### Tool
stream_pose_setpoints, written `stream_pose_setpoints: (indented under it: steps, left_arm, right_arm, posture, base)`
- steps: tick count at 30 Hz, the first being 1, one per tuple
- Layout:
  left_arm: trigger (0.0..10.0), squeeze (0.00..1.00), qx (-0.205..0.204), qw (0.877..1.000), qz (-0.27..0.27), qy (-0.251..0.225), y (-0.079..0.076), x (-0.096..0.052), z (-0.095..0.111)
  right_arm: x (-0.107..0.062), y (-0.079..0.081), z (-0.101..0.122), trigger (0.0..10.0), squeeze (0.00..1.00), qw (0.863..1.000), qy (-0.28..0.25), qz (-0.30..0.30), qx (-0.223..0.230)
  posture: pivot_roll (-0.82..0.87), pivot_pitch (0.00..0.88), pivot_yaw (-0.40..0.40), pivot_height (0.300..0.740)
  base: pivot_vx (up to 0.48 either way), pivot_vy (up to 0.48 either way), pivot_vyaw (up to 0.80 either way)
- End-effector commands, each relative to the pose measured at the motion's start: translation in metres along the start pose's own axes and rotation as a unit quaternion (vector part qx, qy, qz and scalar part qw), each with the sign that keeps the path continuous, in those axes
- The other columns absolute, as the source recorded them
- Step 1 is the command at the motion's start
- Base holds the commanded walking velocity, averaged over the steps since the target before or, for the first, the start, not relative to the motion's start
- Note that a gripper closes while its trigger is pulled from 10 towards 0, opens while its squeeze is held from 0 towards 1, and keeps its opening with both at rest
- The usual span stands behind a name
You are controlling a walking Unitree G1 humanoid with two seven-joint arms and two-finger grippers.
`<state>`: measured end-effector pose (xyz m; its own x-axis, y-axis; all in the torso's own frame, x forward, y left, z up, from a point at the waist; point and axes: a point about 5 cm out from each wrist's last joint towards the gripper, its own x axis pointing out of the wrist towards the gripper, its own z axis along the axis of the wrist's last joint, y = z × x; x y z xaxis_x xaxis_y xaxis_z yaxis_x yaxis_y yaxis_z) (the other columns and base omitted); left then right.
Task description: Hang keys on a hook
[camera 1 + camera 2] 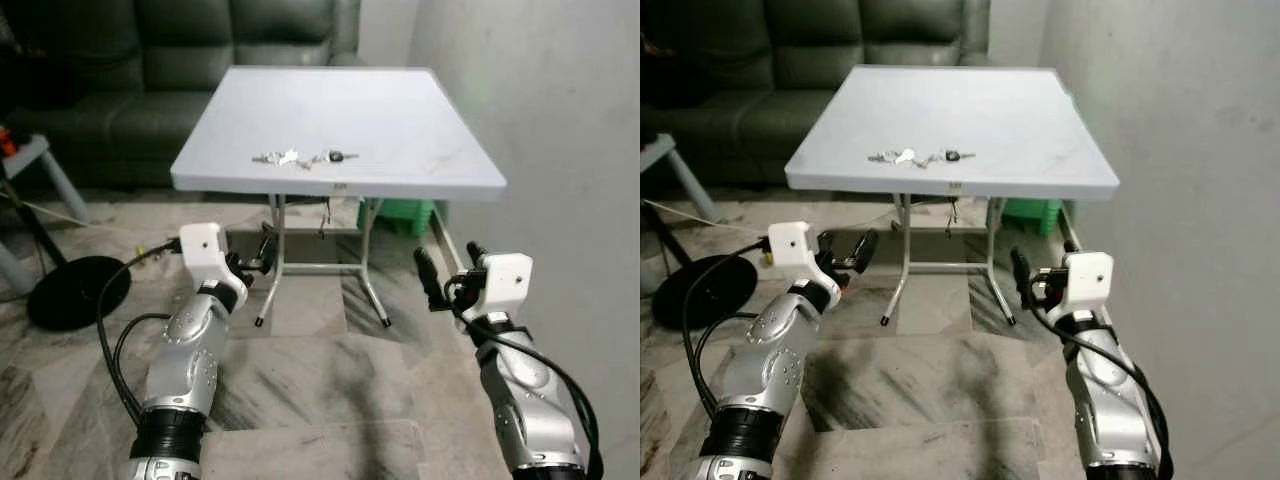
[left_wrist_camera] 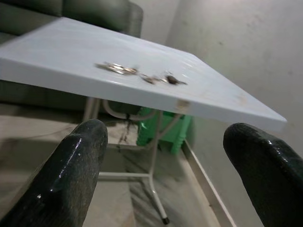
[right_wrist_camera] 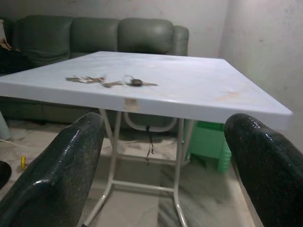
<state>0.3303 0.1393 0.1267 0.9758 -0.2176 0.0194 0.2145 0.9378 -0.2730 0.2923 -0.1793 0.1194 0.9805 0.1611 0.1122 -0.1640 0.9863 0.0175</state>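
- A bunch of keys lies flat on a white square desk, near its front edge and a little left of the middle.
- The keys are spread in a short row; the one at the right end has a dark head.
- The left gripper is held in front of the desk, above the level of its top and well apart from the keys. Its jaws stand wide apart and hold nothing.
- The right gripper is also in front of the desk, off the front right corner and apart from the keys. Its jaws are wide too, with nothing between them.
- Both wrist views look past black fingers at the front edge of the desk and the keys on top.
- A dark green sofa stands behind the desk.
- A green plastic bin sits on the floor under the desk by the wall.
- A round black stand base rests on the marbled floor to the left.
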Motion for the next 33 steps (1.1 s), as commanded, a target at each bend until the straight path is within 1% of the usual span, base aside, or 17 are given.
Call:
stream_pose_setpoints:
  steps: [1, 15, 21, 29, 31, 33]
  left_arm:
    - [10.0, 0.0, 0.003, 1.0, 0.009, -0.003, 0.0085, -0.0015, 0.0032]
    - [10.0, 0.0, 0.004, 1.0, 0.011, -0.003, 0.0093, -0.0017, 0.0029]
    - [10.0, 0.0, 0.014, 1.0, 0.02, 0.0, 0.0088, -0.0012, 0.0016]
    - [10.0, 0.0, 0.014, 1.0, 0.017, -0.004, 0.0056, -0.0006, 0.0027]
    - [10.0, 0.0, 0.019, 0.999, 0.026, 0.011, 0.006, -0.0002, 0.0]
    - [10.0, 0.0, 0.019, 0.999, 0.023, 0.015, 0.0054, 0.0, -0.0008]
  right_arm:
    - [0.0046, 0.0096, 0.0064, 10.0, 0.0, 1.0, -0.014, 0.015, 0.007]
    - [0.0047, 0.0096, 0.007, 10.0, 0.0, 1.0, -0.014, 0.017, 0.006]
    - [0.0053, 0.0094, 0.0072, 10.0, 0.0, 1.0, -0.014, 0.018, 0.007]
    - [0.0056, 0.0098, 0.0076, 10.0, 0.0, 1.0, -0.014, 0.02, 0.006]
    - [0.0056, 0.0097, 0.0076, 10.0, 0.0, 1.0, -0.014, 0.02, 0.007]
    - [0.0056, 0.0096, 0.0076, 10.0, 0.0, 1.0, -0.013, 0.02, 0.007]
  posture:
    - [-0.11, 0.0, -0.041, 0.74]
    - [-0.11, 0.0, -0.043, 0.74]
    - [-0.11, 0.0, -0.044, 0.74]
    - [-0.11, 0.0, -0.044, 0.74]
    - [-0.11, 0.0, -0.044, 0.74]
    - [-0.11, 0.0, -0.044, 0.74]
  base:
    - [0.0, 0.472, 0.0]
    - [0.0, 0.45, 0.0]
    - [0.0, 0.0, 0.0]
    - [0.0, 0.0, 0.0]
    - [0.0, 0.0, 0.0]
    - [0.0, 0.0, 0.0]
